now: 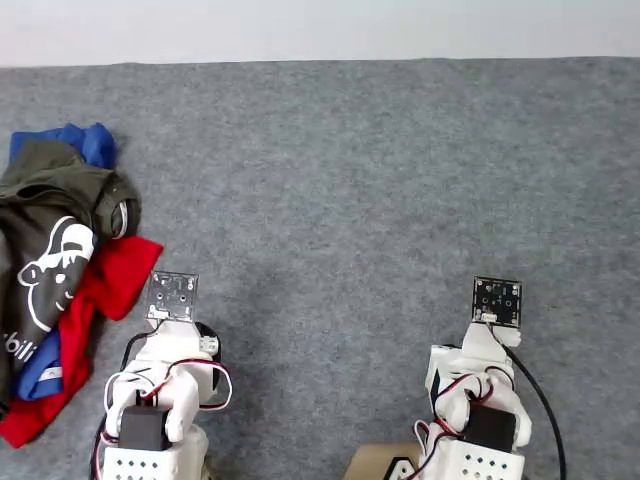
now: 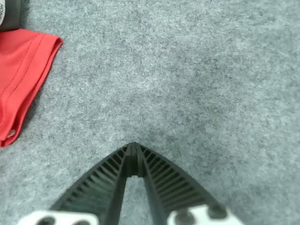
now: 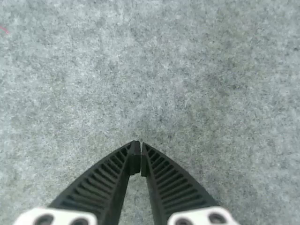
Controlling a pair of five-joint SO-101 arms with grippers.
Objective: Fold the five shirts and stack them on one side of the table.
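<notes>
At the far left edge of the table [image 1: 380, 170], a loose, unfolded heap of shirts [image 1: 55, 270] lies crumpled: a blue shirt [image 1: 88, 142] shows at the back, a dark shirt [image 1: 45, 215] with a white print lies over the top, and a red shirt [image 1: 115, 275] spreads out beneath them toward the near edge. How many shirts the heap holds cannot be told. Just beside the red shirt's hem stands the left arm [image 1: 160, 395]. Its wrist view shows the left gripper [image 2: 134, 146] with jaws closed, tips meeting and nothing between them, poised over bare grey surface. The red shirt [image 2: 21, 77] lies off to one side of the jaws, apart from them, with a corner of the dark shirt [image 2: 9, 14] beyond it. Further right, well apart from the heap, stands the right arm [image 1: 480, 395]. The right gripper [image 3: 137, 143] is likewise closed tip to tip and empty, over bare grey surface. A tan piece [image 1: 375, 462] sits at the near edge beside the right arm's base.
</notes>
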